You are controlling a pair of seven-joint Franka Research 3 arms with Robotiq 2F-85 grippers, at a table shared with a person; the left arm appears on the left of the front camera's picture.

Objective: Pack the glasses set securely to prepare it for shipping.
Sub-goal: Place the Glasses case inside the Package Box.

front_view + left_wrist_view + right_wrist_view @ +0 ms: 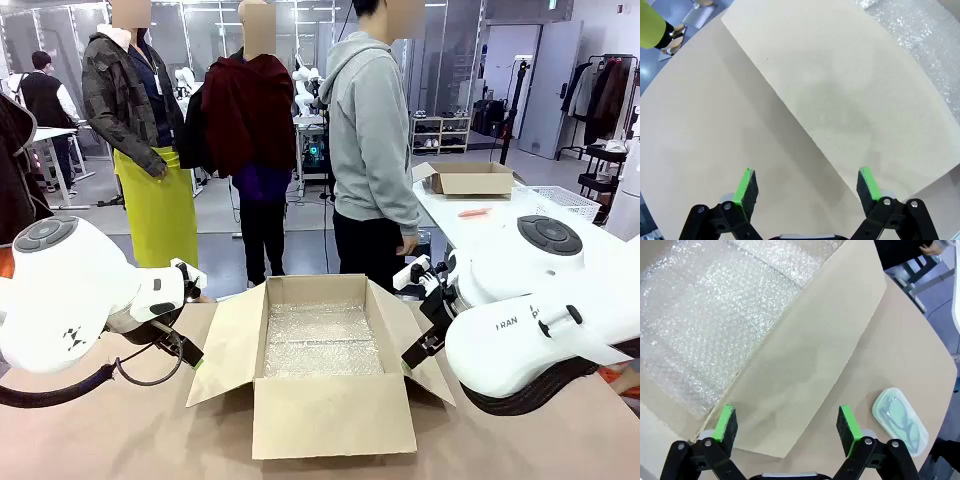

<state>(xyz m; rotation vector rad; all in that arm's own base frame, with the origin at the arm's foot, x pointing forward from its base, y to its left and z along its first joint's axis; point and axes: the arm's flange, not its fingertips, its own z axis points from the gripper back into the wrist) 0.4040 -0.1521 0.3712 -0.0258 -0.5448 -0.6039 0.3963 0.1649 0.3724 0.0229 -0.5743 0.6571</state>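
Observation:
An open cardboard box (pixel 330 410) stands mid-table, its floor lined with bubble wrap (pixel 322 340). In the right wrist view the mint-green glasses case (pixel 900 420) lies flat on the table beside the box's right flap (pixel 810 365). The pale pink case is out of view. My right gripper (pixel 788 425) is open, hovering over that right flap, with the mint case just off to one side. My left gripper (pixel 808 187) is open and holds nothing above the table next to the left flap (pixel 850 90). In the front view the left gripper (pixel 190 355) and the right gripper (pixel 420 350) flank the box.
A person in a grey hoodie (pixel 372 150) stands at the far side behind the box. A second table (pixel 560 215) at back right carries another small cardboard box (pixel 470 180) and a white basket (pixel 562 202). The box flaps (pixel 228 345) spread outward.

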